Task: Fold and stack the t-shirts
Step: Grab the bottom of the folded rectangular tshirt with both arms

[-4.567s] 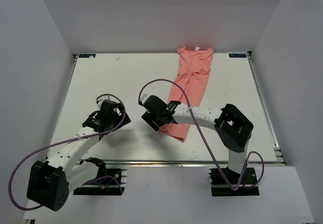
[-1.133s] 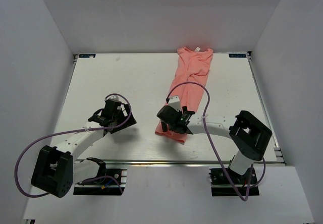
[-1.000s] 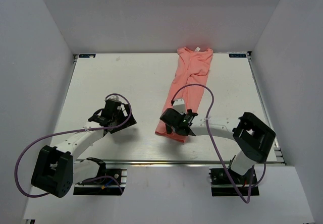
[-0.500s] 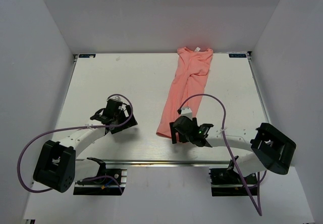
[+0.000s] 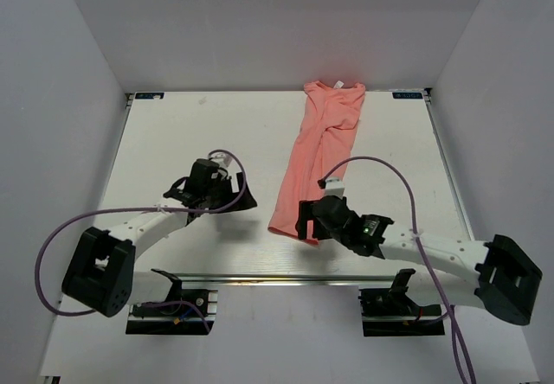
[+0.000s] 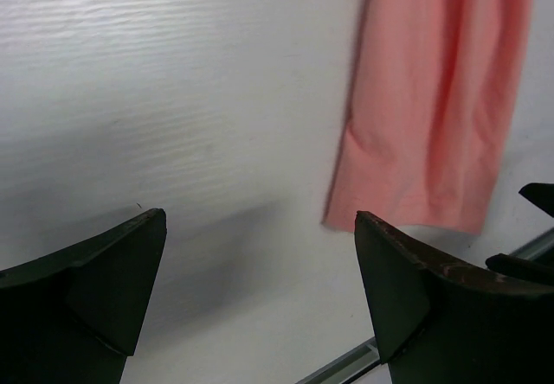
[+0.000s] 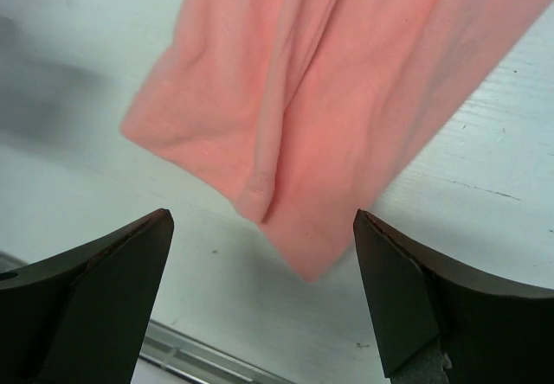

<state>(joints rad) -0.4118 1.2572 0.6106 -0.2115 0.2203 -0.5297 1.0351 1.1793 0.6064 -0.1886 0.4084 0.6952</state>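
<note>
The salmon t-shirt [image 5: 318,146] lies folded into a long narrow strip on the white table, collar with a small white label at the far edge, hem near the front. My right gripper [image 5: 305,220] is open and empty, just at the hem's near right corner; the hem [image 7: 286,176] shows between its fingers in the right wrist view. My left gripper [image 5: 245,201] is open and empty, left of the hem, which shows at the right in the left wrist view [image 6: 424,142].
The white table [image 5: 199,133] has a metal rail along its front edge [image 5: 260,276]. White walls enclose the left, right and far sides. Purple cables loop from both arms.
My right arm has swung back toward the front, its gripper now at the hem's near corner. My left gripper has moved right toward the shirt. The shirt's lower end lies straighter.
</note>
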